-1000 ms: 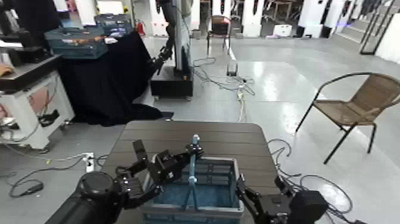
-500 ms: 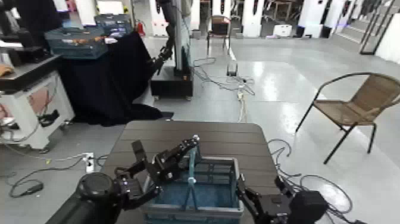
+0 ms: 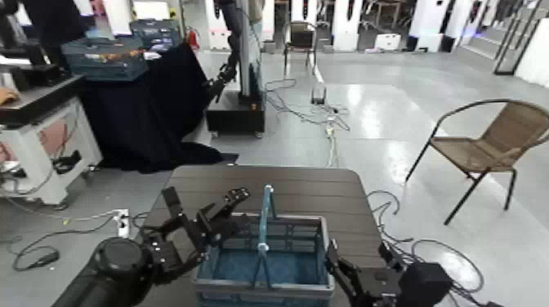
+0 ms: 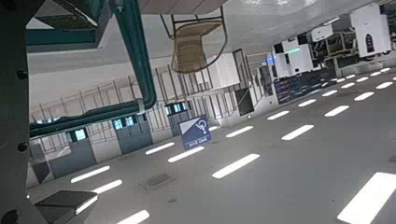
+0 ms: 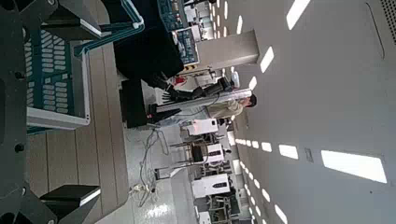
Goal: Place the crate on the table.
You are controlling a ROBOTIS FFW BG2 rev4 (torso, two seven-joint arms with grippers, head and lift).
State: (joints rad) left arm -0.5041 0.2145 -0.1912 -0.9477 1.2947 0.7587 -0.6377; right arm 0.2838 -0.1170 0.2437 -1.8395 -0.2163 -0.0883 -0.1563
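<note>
The blue-grey crate (image 3: 265,269) stands on the dark brown slatted table (image 3: 286,184), at its near edge, with its thin light-blue handle (image 3: 265,216) upright. My left gripper (image 3: 208,202) is open, just left of the handle and above the crate's left rim, touching neither. The handle also shows in the left wrist view (image 4: 140,65). My right gripper (image 3: 339,273) is open, low beside the crate's right wall. The right wrist view shows the crate's latticed side (image 5: 56,75) on the planks (image 5: 103,131), apart from the fingers.
A black-draped table (image 3: 147,106) with darker teal crates (image 3: 106,57) and a white workbench (image 3: 41,139) stand at the far left. A robot base (image 3: 237,98) and floor cables (image 3: 327,122) lie beyond the table. A wicker chair (image 3: 490,143) stands at the right.
My left gripper has drawn back to the left, away from the top of the handle. The crate and the right arm have not moved.
</note>
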